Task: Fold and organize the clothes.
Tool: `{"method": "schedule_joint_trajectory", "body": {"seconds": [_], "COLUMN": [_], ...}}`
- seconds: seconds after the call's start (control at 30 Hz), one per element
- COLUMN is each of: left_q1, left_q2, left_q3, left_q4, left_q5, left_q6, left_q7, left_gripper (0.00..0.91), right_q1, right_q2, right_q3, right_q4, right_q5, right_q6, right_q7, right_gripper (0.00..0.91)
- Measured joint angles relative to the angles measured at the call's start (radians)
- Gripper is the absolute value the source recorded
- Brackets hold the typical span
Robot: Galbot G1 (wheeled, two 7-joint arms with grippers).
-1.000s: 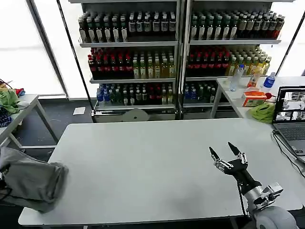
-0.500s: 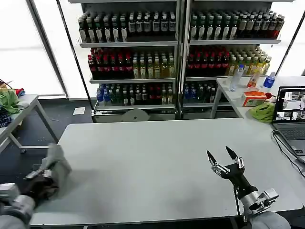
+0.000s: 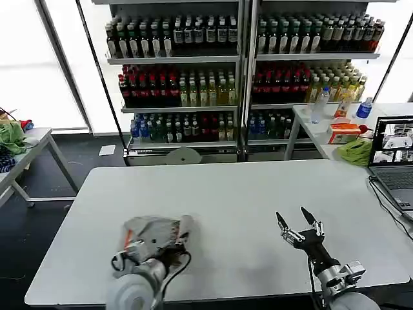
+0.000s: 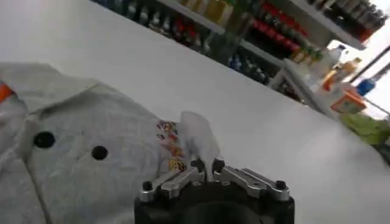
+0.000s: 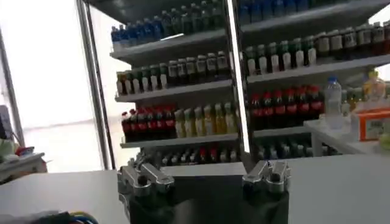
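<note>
A light grey collared shirt (image 3: 153,231) lies bunched on the white table (image 3: 226,194) near its front edge, left of centre. My left gripper (image 3: 155,247) is at the bundle. In the left wrist view that gripper (image 4: 208,165) is shut on a raised fold of the shirt (image 4: 91,134), beside the small multicoloured chest print (image 4: 170,146). Two dark buttons and an orange edge (image 4: 3,92) show on the placket. My right gripper (image 3: 292,218) hovers open over the table's front right, holding nothing. The right wrist view shows its fingers (image 5: 144,178) spread wide.
A laptop (image 3: 395,161) and a bright green cloth (image 3: 354,152) sit at the right, beside a side table with bottles (image 3: 321,106). Drink shelves (image 3: 187,90) stand behind. Another small table with green cloth (image 3: 11,135) is at the far left.
My left arm has carried the grey shirt from beyond the table's left edge onto the table, rightwards to the front left of centre. The right gripper drifted slightly left and nearer the front.
</note>
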Motion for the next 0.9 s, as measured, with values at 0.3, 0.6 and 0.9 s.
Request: {"method": "schedule_joint_trajectory", "body": {"seconds": [0.3,0.6,0.9], "left_q1": [-0.123,-0.120,-0.021], "left_q2": [-0.038,-0.001,0.078], "left_q3": [0.089,0.028,-0.160], "left_q4": [0.028,-0.042,-0.107], "left_q5": [-0.098,-0.146,-0.056], "left_q6": [0.000,-0.033,-0.091], "left_q7": [-0.012,0.071,0.221], "left_gripper": [0.907,0.907,0.907], "right_q1": [0.058,0.178,0.314], "right_q2": [-0.017,-0.009,0.014], "right_q3": [-0.090,-0.228,-0.389], "right_q4": [-0.008,-0.035,-0.079], "right_q5": [0.042,0.157,0.311], "right_q6": [-0.129,-0.252,-0.347], "right_q7": [0.016,0.055,0.120], "right_gripper": [0.907,0.907,0.907]}}
